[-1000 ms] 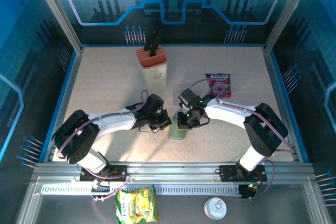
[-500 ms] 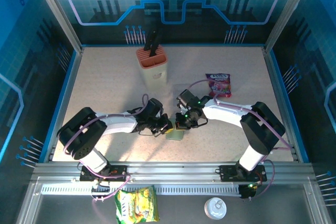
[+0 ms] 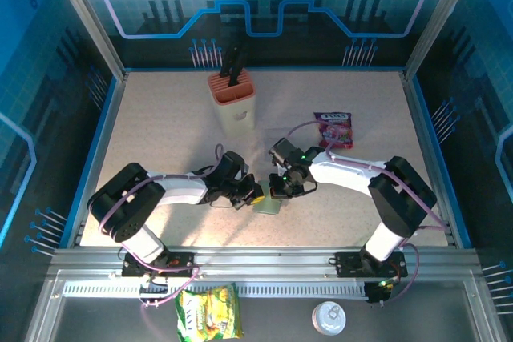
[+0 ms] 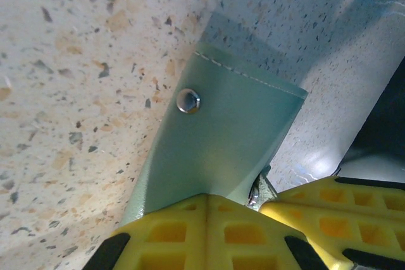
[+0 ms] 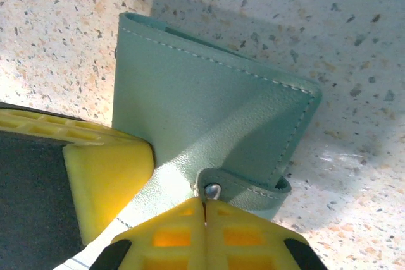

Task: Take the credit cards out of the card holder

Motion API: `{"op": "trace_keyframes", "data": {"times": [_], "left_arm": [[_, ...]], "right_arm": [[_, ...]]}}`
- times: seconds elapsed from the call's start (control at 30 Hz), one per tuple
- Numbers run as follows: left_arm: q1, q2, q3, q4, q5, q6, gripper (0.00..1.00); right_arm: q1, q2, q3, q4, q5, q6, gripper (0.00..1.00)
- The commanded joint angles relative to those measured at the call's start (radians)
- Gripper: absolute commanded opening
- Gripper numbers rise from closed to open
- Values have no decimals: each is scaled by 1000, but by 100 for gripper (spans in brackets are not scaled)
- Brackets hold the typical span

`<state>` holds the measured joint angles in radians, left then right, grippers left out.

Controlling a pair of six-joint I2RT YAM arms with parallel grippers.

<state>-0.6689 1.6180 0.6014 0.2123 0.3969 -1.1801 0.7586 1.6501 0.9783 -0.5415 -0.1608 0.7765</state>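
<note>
Grey-green holder (image 3: 268, 205) is lying toward the worktop's (image 3: 160, 118) near edge; my left pincer (image 4: 205, 203) is clamping its studded flap, my right pincer (image 5: 205, 210) is clamping the strap tab opposite.

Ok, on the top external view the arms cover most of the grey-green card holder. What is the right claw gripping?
Observer: The right claw is shut on the small strap tab at the edge of the grey-green folding card holder.
Operator: And the left?
Observer: The left claw pinches a flap of the holder that carries a round metal stud.
Operator: Is it open yet?
Observer: No. In the right wrist view it lies folded, stitched cover up, on the speckled table.
</note>
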Motion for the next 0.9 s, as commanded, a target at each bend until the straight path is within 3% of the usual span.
{"op": "trace_keyframes", "data": {"times": [0.0, 0.33, 0.5, 0.73, 0.87], "left_arm": [[36, 67, -87, -160, -68, 0, 0], [51, 86, -117, -106, -60, -20, 0], [47, 60, -73, -145, -50, 2, 0], [45, 59, -75, -127, -38, -7, 0], [45, 62, -80, -106, -29, -14, 0]], "right_arm": [[-15, -31, -5, -150, 113, -8, 0], [-62, -102, -64, -143, 111, -14, 0], [-12, -91, 3, -121, 74, -18, 0], [62, 6, 122, -158, 96, 16, 20], [80, 56, 162, -185, 128, 24, 23]]}}
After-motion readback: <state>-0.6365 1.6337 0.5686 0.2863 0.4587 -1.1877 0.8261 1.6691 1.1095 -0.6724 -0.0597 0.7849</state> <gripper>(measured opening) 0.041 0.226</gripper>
